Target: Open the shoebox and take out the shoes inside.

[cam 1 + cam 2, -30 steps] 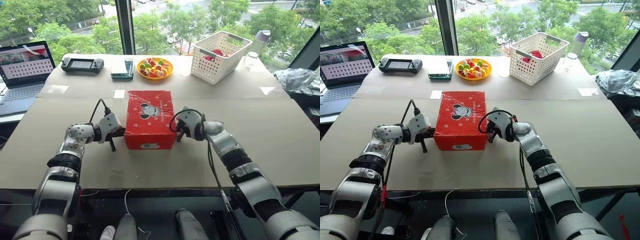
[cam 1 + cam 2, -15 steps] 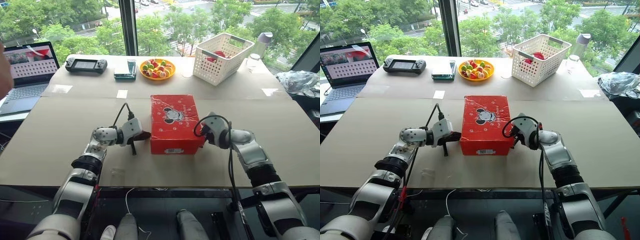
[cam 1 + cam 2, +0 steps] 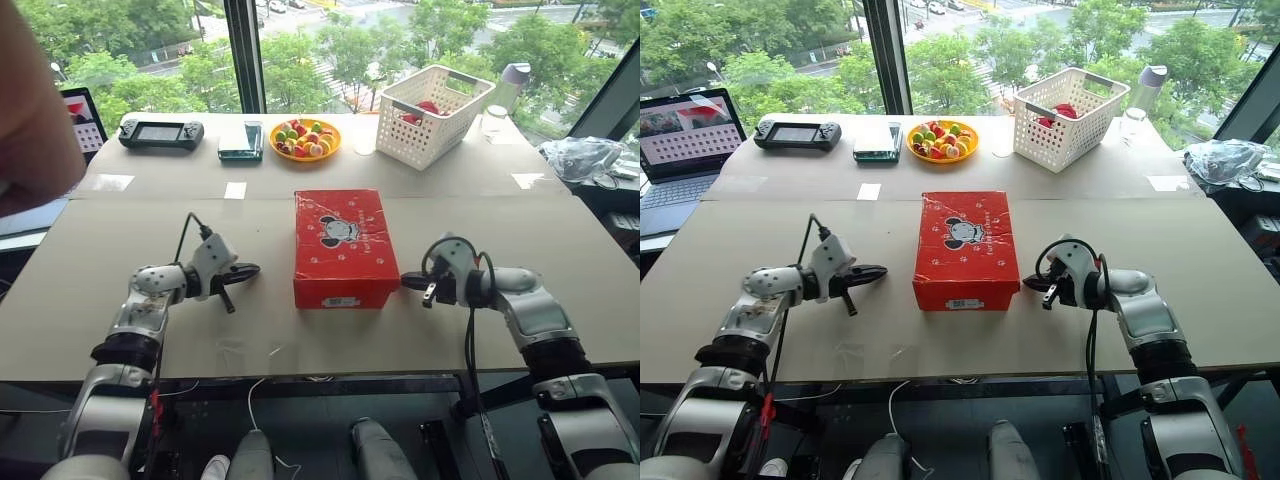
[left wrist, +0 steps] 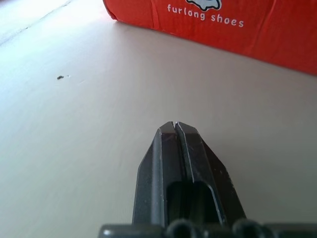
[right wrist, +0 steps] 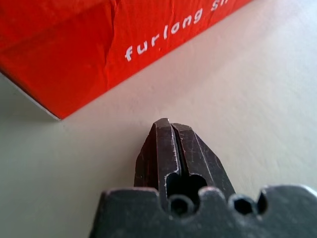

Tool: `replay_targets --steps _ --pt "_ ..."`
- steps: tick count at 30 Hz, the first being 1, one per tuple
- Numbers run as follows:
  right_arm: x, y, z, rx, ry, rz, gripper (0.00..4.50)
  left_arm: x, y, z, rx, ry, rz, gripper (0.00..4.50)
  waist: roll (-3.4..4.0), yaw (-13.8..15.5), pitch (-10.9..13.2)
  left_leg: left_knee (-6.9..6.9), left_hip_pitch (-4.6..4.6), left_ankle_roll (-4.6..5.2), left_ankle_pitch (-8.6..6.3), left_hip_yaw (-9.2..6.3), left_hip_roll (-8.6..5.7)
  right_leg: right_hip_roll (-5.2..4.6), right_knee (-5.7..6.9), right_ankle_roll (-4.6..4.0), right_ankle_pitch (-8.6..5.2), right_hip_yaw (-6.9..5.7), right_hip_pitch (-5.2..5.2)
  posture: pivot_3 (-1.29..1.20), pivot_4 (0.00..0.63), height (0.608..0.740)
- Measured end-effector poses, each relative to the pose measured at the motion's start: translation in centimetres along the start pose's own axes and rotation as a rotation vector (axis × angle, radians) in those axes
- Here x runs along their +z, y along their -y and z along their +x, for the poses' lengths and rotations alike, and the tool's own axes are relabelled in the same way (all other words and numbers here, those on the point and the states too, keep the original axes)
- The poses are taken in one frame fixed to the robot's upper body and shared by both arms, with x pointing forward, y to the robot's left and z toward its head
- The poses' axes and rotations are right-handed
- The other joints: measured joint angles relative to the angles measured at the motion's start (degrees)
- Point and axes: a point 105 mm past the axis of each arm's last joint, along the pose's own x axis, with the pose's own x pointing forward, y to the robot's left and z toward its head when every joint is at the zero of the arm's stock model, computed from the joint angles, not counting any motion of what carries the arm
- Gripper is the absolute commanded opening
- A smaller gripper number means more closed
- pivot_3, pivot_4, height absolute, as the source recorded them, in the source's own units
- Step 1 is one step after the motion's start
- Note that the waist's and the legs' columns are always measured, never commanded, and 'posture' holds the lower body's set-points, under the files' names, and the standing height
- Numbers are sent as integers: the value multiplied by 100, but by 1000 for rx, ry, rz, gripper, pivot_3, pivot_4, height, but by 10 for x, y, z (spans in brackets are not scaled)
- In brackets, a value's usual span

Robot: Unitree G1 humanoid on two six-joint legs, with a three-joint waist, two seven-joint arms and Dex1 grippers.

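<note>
Both grippers are pulled away from the shoebox (image 3: 345, 247) sides they flanked a second ago. Left gripper (image 3: 250, 269) is seen at the box's 9 o'clock, apart; right gripper (image 3: 408, 282) just beside it at 3 o'clock. Fingers on both are pressed together, nothing held. Shoebox is kept lid-closed at table (image 3: 120, 240) centre.

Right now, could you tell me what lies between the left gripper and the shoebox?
Nothing: bare tabletop separates the shut left gripper from the shoebox, as the left wrist view shows.
</note>
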Motion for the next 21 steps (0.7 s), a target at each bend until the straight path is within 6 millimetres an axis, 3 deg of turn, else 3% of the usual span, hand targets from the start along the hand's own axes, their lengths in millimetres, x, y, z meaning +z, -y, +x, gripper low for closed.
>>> replay_targets --steps 4,5,7,10,15,21 --pt "-2 -6 -4 60 13 25 0 13 47 -27 -27 67 -134 32 -2 -60 1 0 12 -1 0 2 1 0 1 -7 -3 0 6 0 150 693" --pt "-3 -6 -4 59 11 29 0 15 61 -35 -37 65 -156 32 -1 -85 1 1 17 -1 0 2 1 0 3 -44 -24 1 8 0 150 693" --pt "-4 -5 -4 55 10 34 0 24 74 -41 -40 75 -169 32 -3 -96 2 3 29 -1 0 2 1 0 8 -49 -25 0 16 0 150 693" --pt "-2 -6 3 51 23 27 0 37 76 -49 16 102 -143 32 -3 -110 2 3 55 -1 0 5 1 0 5 -55 -28 2 36 0 150 693" --pt "-2 -7 11 35 33 28 0 28 84 -55 20 52 -144 32 -3 -140 2 2 47 -1 -1 11 2 0 1 -58 -31 6 27 0 150 693" --pt "33 -19 19 71 114 -37 0 13 99 -48 -22 -3 -164 32 -3 -141 2 3 42 -1 -1 13 2 0 1 -58 -31 8 22 0 150 693"
